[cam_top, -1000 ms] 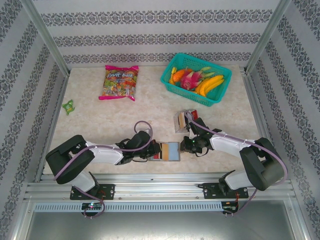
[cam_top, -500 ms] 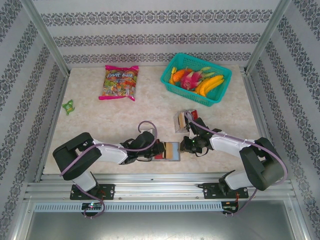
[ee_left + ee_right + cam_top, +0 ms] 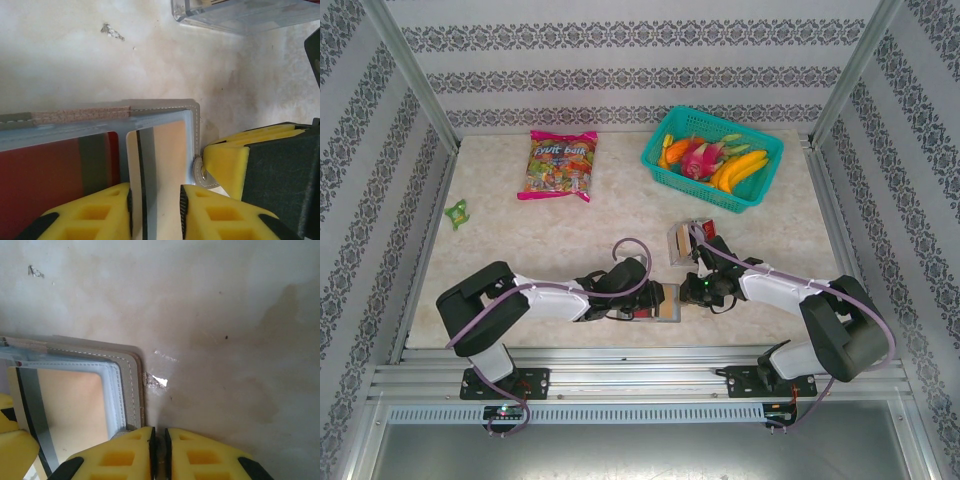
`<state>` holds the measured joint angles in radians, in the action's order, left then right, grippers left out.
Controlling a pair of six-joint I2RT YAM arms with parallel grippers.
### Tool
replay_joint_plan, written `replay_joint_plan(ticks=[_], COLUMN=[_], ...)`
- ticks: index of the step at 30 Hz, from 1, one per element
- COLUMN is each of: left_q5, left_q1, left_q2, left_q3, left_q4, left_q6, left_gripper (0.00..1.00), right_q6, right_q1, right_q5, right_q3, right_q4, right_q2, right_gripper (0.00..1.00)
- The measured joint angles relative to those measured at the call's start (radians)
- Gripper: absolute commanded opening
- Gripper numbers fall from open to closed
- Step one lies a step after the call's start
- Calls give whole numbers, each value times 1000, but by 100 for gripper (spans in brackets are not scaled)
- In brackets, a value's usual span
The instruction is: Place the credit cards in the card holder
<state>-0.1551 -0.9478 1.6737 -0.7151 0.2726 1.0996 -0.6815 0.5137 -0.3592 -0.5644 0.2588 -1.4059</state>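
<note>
As left tool [image 3: 155, 194] advanced, card [image 3: 164, 155] entered.

left fingers [image 3: 95, 212] moved rightward, tan card [image 3: 165, 165] pushed deeper into card holder [image 3: 160, 106]

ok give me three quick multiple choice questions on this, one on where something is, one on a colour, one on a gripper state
1. Where on the table is the teal plastic basket of fruit?
A) far right
B) near left
C) between the two arms

2. What colour is the thin plastic card in the left gripper?
A) green
B) tan with a dark stripe
C) blue

3. How is the right gripper set?
A) wide open
B) half open, empty
C) shut on the gray stitched card holder

Answers:
1 A, the top view has it by the far right corner.
2 B, the left wrist view shows the tan face and dark stripe.
3 C, its jaws are closed on the holder's rim.
</note>
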Motion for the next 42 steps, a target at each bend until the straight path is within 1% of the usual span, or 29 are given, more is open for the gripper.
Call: replay_joint_plan(ticks=[6,9,13,16,19,22,24,27,32,34,35,40,42], left_q5=[2,-10,-38,-53,-55,-56,-46,-9,109,141,145,132,118], left_q1=[-9,-9,-9,-9,-9,-9,-13,-21,-19,-8,-1,49,58], left_q2=[-29,-23,22,45,50,42,15,-64,-252,-306,-318,-314,-296], left_q3=[-1,-15,-57,-92,-108,-108,-97,-73,-45,-32,-25,28,35], left_q4=[-72,-89,-96,-130,-154,-154,-161,-206,-333,-376,-389,-441,-447], left_q6=[-27,-39,-51,-62,-69,-69,-73,-81,-91,-93,-94,-93,-93], left_gripper=[28,27,30,30,35,42,47,56,63,65,66,67,67], right_q6=[0,-1,-2,-4,-4,-3,-4,7,24,21,21,2,-3], right_q1=[2,2,2,2,2,6,17,31,60,89,104,179,204], right_q5=[2,1,1,1,3,11,25,63,143,179,199,278,306], right_q3=[0,0,0,0,0,-1,-5,-19,-69,-90,-98,-137,-157], right_q4=[-1,-1,0,0,2,5,14,56,140,166,178,230,248], right_q2=[2,2,2,2,3,7,16,41,83,84,84,45,13], right_gripper=[19,19,18,18,19,24,32,40,52,67,68,65,58])
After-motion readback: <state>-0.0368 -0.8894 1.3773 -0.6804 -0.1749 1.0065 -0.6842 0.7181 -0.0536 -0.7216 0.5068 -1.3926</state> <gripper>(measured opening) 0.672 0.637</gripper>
